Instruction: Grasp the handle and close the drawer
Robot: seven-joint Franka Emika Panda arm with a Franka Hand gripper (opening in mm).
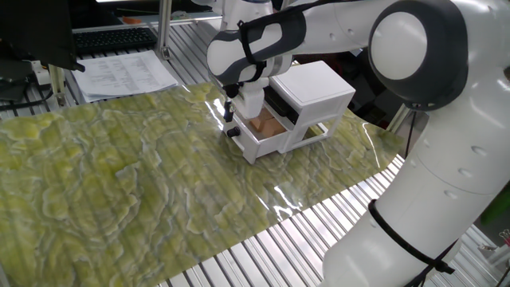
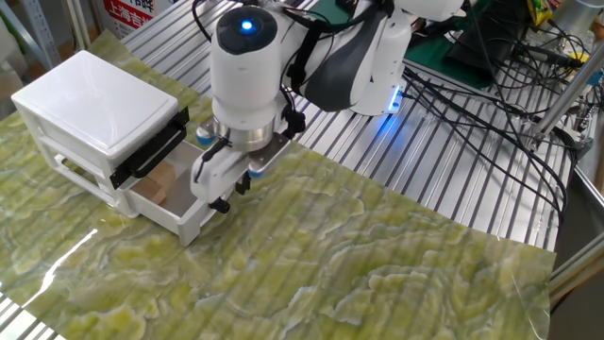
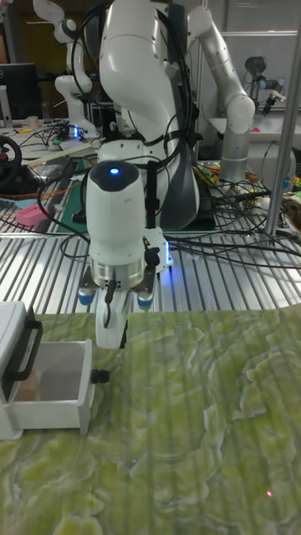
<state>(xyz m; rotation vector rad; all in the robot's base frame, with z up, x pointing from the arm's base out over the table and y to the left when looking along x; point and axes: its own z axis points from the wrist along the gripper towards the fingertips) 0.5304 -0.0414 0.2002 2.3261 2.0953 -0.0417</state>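
Observation:
The white two-tier cabinet [image 1: 315, 84] stands on the green mat. Its lower drawer [image 1: 267, 142] is pulled out, with a brown block inside. The handle [image 1: 232, 132] is a small black knob on the drawer front, also seen as the handle [image 2: 221, 206] and the handle [image 3: 99, 376]. My gripper [image 2: 226, 192] hangs just above the knob, not touching it, with its fingers a little apart and nothing between them. In the tall view the gripper [image 3: 111, 341] sits straight over the knob, beside the drawer [image 3: 50, 393].
Papers [image 1: 123, 73] and a keyboard [image 1: 111, 37] lie at the back left beyond the mat. Cables [image 2: 491, 104] run across the slatted metal table [image 2: 434, 179] behind the arm. The upper tier has a dark front with a handle [image 2: 151, 151].

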